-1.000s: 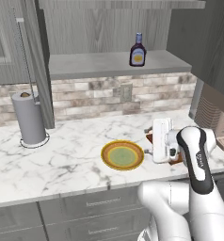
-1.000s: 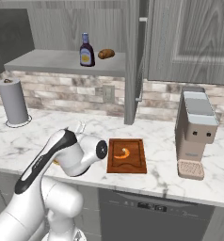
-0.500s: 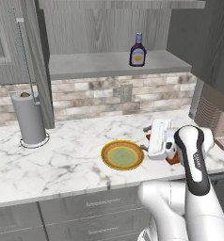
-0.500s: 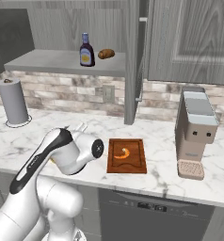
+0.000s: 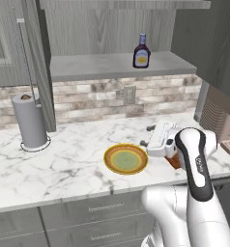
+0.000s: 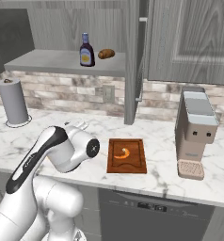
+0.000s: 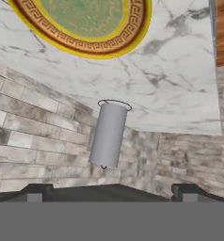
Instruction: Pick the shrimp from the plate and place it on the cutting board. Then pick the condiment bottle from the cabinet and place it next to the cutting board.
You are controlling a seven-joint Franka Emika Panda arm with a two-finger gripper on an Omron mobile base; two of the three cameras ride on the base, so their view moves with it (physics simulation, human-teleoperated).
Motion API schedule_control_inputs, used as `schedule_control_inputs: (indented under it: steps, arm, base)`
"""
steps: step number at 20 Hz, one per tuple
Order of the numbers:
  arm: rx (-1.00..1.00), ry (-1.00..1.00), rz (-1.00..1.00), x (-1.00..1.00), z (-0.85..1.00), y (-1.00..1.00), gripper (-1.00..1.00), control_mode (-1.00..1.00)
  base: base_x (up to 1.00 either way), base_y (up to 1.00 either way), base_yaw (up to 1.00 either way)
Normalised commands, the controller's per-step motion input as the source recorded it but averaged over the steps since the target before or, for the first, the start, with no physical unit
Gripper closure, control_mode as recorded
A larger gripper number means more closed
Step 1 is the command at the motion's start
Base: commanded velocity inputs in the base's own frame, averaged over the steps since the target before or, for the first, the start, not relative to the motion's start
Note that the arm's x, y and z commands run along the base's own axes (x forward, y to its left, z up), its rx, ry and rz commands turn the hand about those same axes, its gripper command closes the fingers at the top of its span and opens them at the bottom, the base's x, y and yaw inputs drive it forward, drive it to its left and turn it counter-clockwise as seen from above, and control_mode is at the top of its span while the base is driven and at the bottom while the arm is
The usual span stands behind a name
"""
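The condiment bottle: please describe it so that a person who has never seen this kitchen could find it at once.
Look at the open grey wall cabinet above the marble counter. On its grey shelf stands the condiment bottle, a small dark brown bottle with a narrow neck, bluish cap and pale yellow label. Its one neighbour, a brown rounded lump beside it, is low and has neither cap nor label.

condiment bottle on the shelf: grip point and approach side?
Grip the condiment bottle across its wide labelled body, below the narrow neck. It stands upright on the open cabinet shelf, so come in level from the front; the brown lump beside it probably hinders a side approach.
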Motion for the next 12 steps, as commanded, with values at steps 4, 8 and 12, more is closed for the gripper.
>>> schedule_control_inputs:
  steps: [4,8,12]
  arm:
    - [0.09,0.00,-0.05,0.17,0.00,0.00,-1.00,-1.00]
    - [0.02,0.00,-0.01,0.03,0.00,0.00,-1.00,-1.00]
    - [0.00,0.00,0.00,0.00,0.00,0.00,-1.00,-1.00]
  base:
    - [0.00,0.00,0.00]
    - [0.00,0.00,0.00]
    - [0.00,0.00,0.00]
